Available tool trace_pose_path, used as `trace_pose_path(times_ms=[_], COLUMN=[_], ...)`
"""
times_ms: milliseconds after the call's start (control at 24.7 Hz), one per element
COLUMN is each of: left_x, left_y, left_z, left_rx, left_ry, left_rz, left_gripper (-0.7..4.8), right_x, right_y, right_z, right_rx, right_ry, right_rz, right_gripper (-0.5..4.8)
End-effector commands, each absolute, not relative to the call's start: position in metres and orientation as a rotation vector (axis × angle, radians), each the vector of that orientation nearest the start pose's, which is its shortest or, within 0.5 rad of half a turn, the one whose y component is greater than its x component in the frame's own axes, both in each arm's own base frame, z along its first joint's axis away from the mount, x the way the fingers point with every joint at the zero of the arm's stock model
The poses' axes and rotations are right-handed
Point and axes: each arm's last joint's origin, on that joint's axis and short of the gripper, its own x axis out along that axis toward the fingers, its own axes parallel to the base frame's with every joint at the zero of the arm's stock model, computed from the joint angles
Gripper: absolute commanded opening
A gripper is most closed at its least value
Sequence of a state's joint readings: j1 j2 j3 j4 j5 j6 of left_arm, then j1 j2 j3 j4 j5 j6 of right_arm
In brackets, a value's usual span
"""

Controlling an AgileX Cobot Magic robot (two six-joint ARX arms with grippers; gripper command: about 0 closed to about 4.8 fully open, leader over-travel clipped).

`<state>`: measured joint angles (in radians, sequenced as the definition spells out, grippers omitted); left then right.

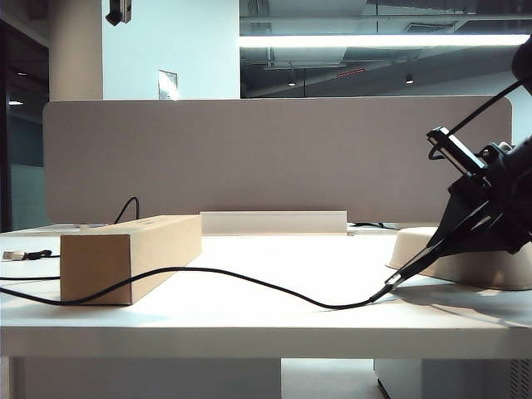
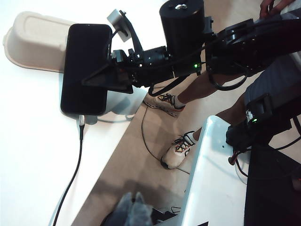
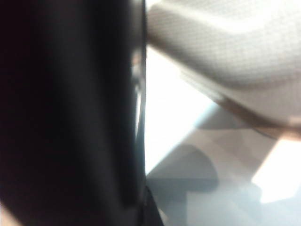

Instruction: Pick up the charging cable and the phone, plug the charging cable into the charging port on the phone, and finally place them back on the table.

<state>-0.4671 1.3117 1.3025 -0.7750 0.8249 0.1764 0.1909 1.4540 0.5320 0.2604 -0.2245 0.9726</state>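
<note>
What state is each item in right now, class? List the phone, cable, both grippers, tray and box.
phone: held tilted by the right gripper, low end at the table.
charging cable: plugged into the phone, trailing across the table.
right gripper: shut on the phone's edge.
left gripper: out of view, shut.
tray: on the table, behind the phone.
cardboard box: lying closed.

one phone (image 2: 85,66), one charging cable (image 1: 233,277), one cardboard box (image 1: 129,253), one tray (image 1: 465,258)
</note>
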Motion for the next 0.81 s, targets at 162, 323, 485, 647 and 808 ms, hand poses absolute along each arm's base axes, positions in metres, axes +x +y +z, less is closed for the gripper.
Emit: trace_pose_path(times_ms=[162, 323, 485, 647, 808], left_x=[0.222, 0.221, 0.221, 0.22, 0.22], left_y=[-0.136, -0.135, -0.135, -0.135, -0.134], left_z=[0.358, 0.358, 0.358, 0.358, 0.357], left_rx=[0.004, 0.005, 0.004, 0.003, 0.003], left_ry=[0.693, 0.691, 0.69, 0.698, 0.71], left_rz=[-1.29, -1.29, -1.29, -1.289, -1.288], left_gripper=[-0.06, -0.06, -0.06, -0.06, -0.06], right_x=[0.245, 0.242, 0.24, 0.237, 0.235], right_y=[0.051, 0.05, 0.049, 0.049, 0.049], right_z=[0.132, 0.13, 0.128, 0.126, 0.126], right_rx=[0.879, 0.866, 0.859, 0.85, 0.85], right_ry=[0.907, 0.931, 0.962, 0.99, 1.011], right_rz=[-0.139, -0.173, -0.191, -0.212, -0.214], right_gripper=[0.59, 0.7, 1.35, 2.03, 3.14])
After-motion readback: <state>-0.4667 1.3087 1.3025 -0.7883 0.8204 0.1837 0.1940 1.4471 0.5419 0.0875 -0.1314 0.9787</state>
